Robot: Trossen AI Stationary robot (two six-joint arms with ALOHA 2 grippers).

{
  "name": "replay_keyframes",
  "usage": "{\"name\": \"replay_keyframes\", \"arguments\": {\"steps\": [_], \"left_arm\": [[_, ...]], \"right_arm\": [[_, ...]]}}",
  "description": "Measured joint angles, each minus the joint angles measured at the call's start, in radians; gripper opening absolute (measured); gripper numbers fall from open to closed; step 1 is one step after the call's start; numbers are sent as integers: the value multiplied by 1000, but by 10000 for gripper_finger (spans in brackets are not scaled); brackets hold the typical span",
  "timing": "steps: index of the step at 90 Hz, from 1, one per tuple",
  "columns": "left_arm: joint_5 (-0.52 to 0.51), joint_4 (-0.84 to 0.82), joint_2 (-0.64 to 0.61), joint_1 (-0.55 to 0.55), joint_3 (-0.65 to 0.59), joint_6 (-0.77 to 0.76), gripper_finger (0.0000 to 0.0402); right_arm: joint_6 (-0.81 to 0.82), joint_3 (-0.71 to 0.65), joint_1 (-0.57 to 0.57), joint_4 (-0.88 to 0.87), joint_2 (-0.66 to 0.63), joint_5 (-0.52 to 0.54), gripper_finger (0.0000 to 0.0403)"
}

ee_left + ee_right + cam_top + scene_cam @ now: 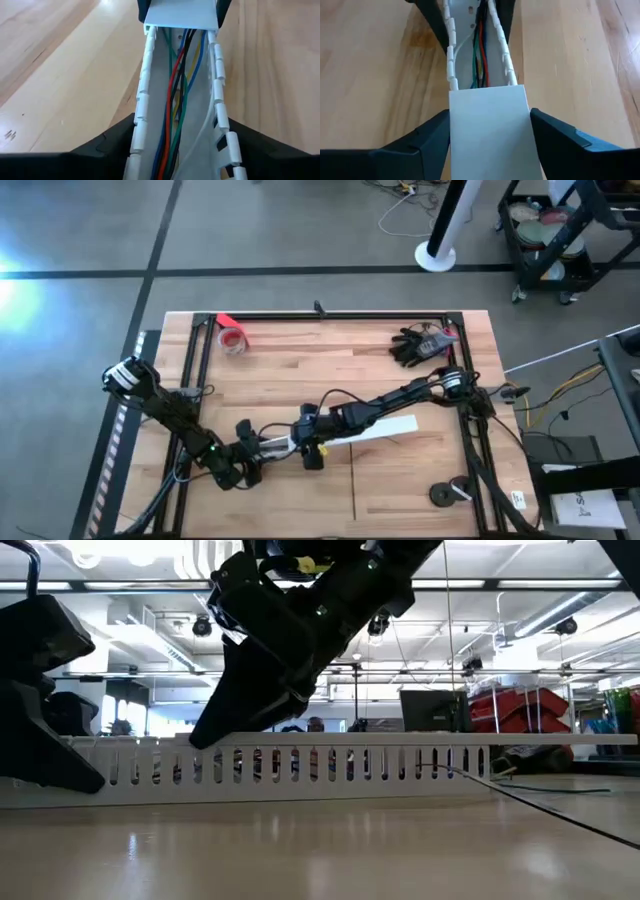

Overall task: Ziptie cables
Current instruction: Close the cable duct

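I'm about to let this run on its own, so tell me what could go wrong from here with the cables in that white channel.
1. The cables lie loose in the slotted white channel. If the lid between the right gripper fingers shifts, a wire may get pinched.

2. Both grippers straddle one channel; the left gripper sits at its other end. Uneven pulls could twist or tip it.

3. No zip tie is visible around the wires, so they might spill out.

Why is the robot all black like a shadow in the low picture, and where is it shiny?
Low view: bright ceiling lights behind turn the right gripper into a silhouette; the table shines with blurry reflections. High view: glare whitens the floor at the picture's left edge. Left wrist view: the cables are sharp, the white slotted duct looks soft up close.
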Motion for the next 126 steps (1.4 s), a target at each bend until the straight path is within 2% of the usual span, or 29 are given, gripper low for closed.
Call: {"name": "replay_keyframes", "arguments": {"steps": [10, 25, 39, 52, 67, 78, 92, 114, 126], "left_arm": [[0, 5, 0, 0, 0, 6, 230], [-8, 10, 0, 1, 0, 13, 227], [-9, 21, 0, 4, 0, 21, 228], [-5, 55, 0, 9, -1, 59, 226], [-3, 60, 0, 14, 0, 70, 229], [0, 64, 0, 15, 0, 76, 229], [2, 70, 0, 16, 0, 79, 226], [-5, 78, 0, 18, 1, 72, 229], [1, 82, 0, 19, 2, 82, 225]], "right_arm": [[-3, 0, -1, -2, 0, -3, 227], [-56, -4, -3, 31, 1, -67, 236], [-84, -4, 0, 55, 4, -67, 229], [-62, -4, -3, 88, 20, -68, 224], [-18, 2, -4, 116, 52, -81, 237], [55, 7, -7, 105, 58, -40, 238], [58, 8, -12, 84, 50, -37, 233], [-16, 3, -13, 98, 39, -125, 241], [5, 2, -9, 103, 43, -89, 231]]}}
